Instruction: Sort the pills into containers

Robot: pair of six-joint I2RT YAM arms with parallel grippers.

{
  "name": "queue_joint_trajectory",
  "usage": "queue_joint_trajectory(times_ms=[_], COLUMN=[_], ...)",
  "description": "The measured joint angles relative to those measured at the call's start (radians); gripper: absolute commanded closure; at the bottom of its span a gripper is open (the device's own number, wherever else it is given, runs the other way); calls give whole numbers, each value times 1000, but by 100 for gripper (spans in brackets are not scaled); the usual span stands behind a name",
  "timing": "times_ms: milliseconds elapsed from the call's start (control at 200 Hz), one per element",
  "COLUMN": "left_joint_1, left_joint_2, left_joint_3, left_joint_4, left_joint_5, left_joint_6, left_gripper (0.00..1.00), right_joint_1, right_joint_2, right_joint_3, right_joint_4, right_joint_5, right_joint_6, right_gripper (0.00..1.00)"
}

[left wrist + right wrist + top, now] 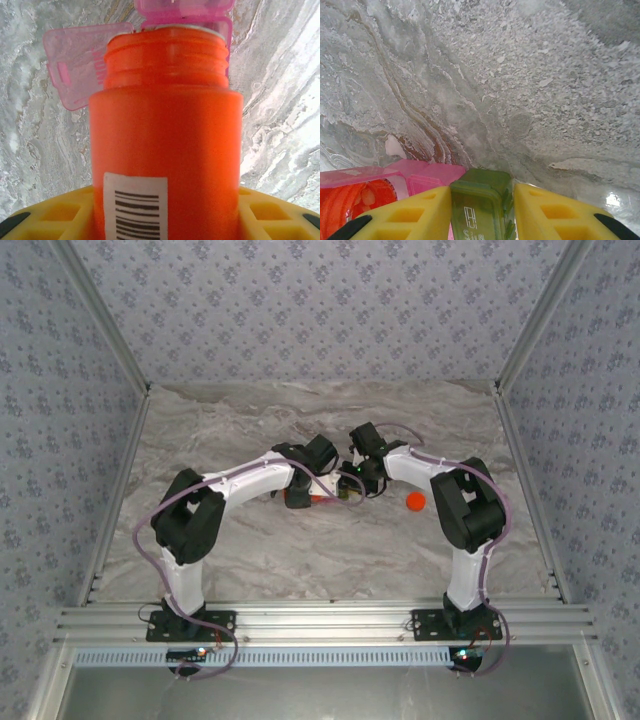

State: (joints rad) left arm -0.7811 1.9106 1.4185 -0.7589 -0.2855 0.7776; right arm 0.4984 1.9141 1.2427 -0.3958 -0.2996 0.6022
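- The grey-veined marble tabletop [300,560] is stretching out before me.
- A round orange-red cap [415,502] is lying on it beside my right arm.
- The containers [480,202] are resting on it.

**Pink-and-green box, pink lid open**

The containers [470,195] sit at the bottom centre of the right wrist view: an olive-green compartment [481,207] joined to a translucent pink compartment [432,177] on its left. In the left wrist view, a pink lid [75,65] lies flipped open at upper left. Pale pills [365,197] show blurrily at the right wrist view's lower left.
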Motion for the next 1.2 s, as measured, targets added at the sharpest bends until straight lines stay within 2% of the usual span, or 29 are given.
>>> queue_joint_trajectory(times_ms=[1199], left_joint_1=[-31], left_joint_2=[-5], left_joint_3=[-14], left_joint_4=[26], left_joint_5=[-141], left_joint_6=[92], left_gripper=[100], right_joint_1=[8], right_joint_2=[5], right_joint_3=[6], right_joint_4=[0], right_joint_5=[-1], right_joint_6=[0], right_gripper=[61])
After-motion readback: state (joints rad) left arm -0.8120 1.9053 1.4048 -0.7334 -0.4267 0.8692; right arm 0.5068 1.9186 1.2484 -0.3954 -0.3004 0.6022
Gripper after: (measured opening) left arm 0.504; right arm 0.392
